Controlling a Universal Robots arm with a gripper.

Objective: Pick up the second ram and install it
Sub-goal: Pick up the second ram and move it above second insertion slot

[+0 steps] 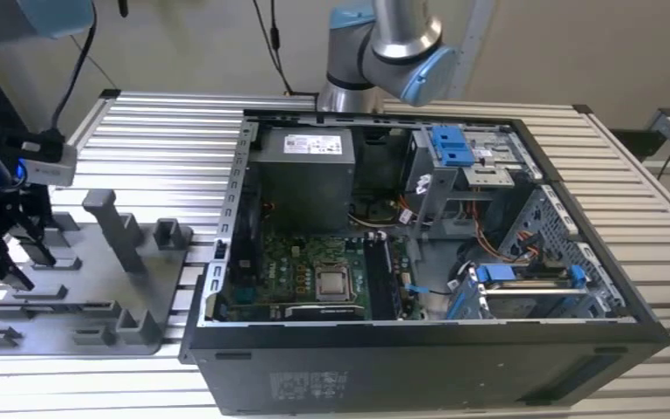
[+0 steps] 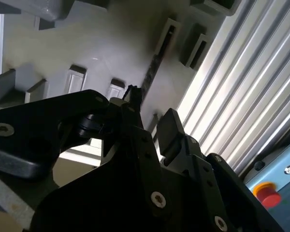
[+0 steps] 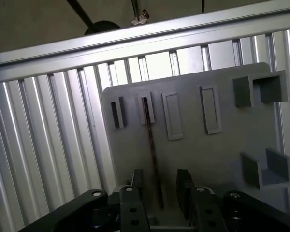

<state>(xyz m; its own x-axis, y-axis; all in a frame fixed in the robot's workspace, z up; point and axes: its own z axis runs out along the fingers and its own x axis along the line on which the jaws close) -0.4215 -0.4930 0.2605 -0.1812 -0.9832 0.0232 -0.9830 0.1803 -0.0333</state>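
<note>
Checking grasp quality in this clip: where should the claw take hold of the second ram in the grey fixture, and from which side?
By its two long flat faces, coming from above. The second ram stands on edge in the grey fixture, with its top edge free. The open claw straddles it.

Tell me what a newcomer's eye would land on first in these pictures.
The open computer case dominates the middle of the exterior view, its green motherboard exposed. In the first wrist view the gripper is open, with a finger on each side of the second ram, a thin dark stick standing on edge in the grey fixture tray. That tray lies on the slatted table, to the exterior view's left of the case.
</note>
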